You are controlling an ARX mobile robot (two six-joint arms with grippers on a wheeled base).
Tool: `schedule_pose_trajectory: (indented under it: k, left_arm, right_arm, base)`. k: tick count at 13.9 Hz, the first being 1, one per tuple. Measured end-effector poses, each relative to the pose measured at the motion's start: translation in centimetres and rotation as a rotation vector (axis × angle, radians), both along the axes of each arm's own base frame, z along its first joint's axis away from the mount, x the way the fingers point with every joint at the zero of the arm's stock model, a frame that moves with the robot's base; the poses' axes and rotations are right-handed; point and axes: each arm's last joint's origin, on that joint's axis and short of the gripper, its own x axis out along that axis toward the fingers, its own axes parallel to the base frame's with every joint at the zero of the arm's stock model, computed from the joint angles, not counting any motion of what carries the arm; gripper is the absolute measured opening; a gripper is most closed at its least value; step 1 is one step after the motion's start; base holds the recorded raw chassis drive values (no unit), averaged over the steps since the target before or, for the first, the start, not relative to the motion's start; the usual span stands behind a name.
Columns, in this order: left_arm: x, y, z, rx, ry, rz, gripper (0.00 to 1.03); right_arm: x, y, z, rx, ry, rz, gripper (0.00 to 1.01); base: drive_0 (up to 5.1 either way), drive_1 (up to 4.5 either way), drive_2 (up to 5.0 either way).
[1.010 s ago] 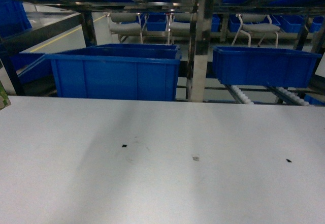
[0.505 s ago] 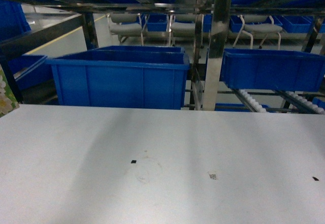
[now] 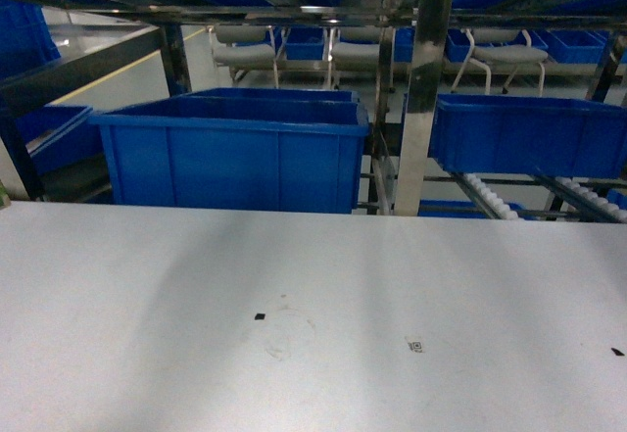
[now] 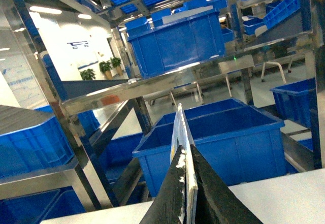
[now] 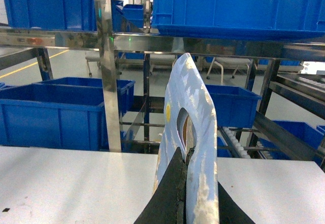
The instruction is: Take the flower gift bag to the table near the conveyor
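From my right wrist cam the flower gift bag (image 5: 190, 132) sticks straight up out of the right claw (image 5: 184, 183), pinched tight by its handle edge. Left claw (image 4: 187, 183) is clamped on a thin edge too, looks like the same bag. Both sit above the white bench (image 3: 313, 314), conveyor (image 3: 490, 195) rollers behind it.

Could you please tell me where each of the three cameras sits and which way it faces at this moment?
Head: on the robot, looking forward and down over the table to the conveyor; no arm shows.
Left wrist: behind the left gripper, tilted up at the blue bins; it pinches a thin bag edge.
Right wrist: behind the right gripper, level; it pinches the gift bag.
All three share table and bins.
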Motion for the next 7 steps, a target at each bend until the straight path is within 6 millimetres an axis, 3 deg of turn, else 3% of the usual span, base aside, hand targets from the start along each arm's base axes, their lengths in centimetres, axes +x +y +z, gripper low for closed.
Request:
schedule_pose_trajectory:
  k: [2, 7]
  left_arm:
    - [0.0, 0.0, 0.0, -0.001, -0.001, 0.0, 0.02]
    - [0.0, 0.0, 0.0, -0.001, -0.002, 0.0, 0.02]
  right_arm:
    - [0.1, 0.0, 0.0, 0.0, -0.008, 0.001, 0.02]
    - [4.3, -0.5, -1.4, -0.035, -0.009, 0.052, 0.02]
  base:
    - [-4.6, 3.99, 0.5]
    - [0.0, 0.0, 0.0]
